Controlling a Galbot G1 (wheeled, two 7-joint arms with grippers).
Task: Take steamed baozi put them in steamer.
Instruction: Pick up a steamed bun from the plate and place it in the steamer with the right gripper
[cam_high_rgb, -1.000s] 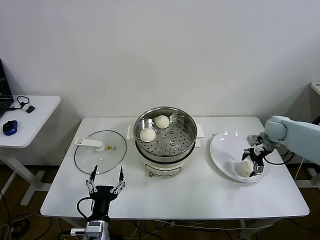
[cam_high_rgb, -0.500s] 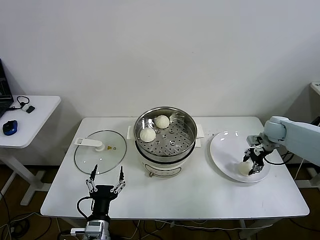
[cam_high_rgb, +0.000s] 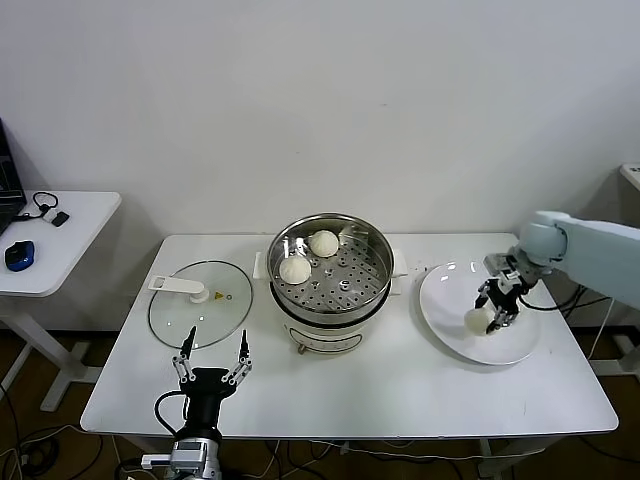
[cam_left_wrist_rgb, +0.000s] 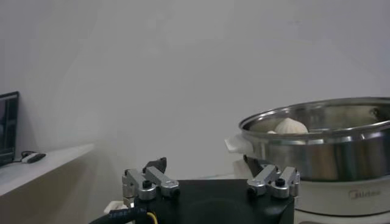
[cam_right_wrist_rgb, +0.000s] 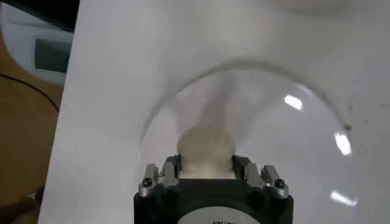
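The steamer stands mid-table with two baozi on its tray, one at the back and one at the left. My right gripper is shut on a third baozi and holds it above the left part of the white plate. In the right wrist view the baozi sits between the fingers over the plate. My left gripper is open and empty near the table's front edge, left of the steamer. A fourth baozi does not show.
A flat glass lid with a white handle lies left of the steamer. A side desk with a mouse and cables stands far left. The table's front edge runs under the left gripper.
My right gripper has risen off the plate with the baozi and moved left toward the steamer. The left arm has not moved.
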